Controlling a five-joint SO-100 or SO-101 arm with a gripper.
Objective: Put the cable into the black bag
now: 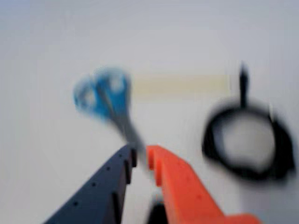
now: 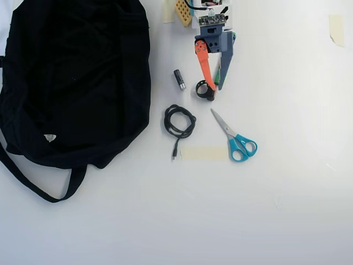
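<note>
Bag, soft black fabric, the black bag [image 2: 77,83] slumped left in overhead view, strap looped below. Gripper [image 2: 216,86]: orange and dark-blue fingers apart, holding nothing. Scissors [image 2: 236,139], blue handles. The cable [image 2: 179,121], thin black coil, beside the bag; wrist view blurred, seemingly same coil [image 1: 247,142].

arm: enters overhead view from top edge, reaching downward in frame | gripper [image 2: 215,87]: low over the table, nothing between its fingers | fingers: orange one [image 2: 203,65] on the left, dark blue one [image 2: 225,58] on the right in overhead view, slightly parted, tips converging | wrist view: blurred, both fingers rise from bottom edge
</note>
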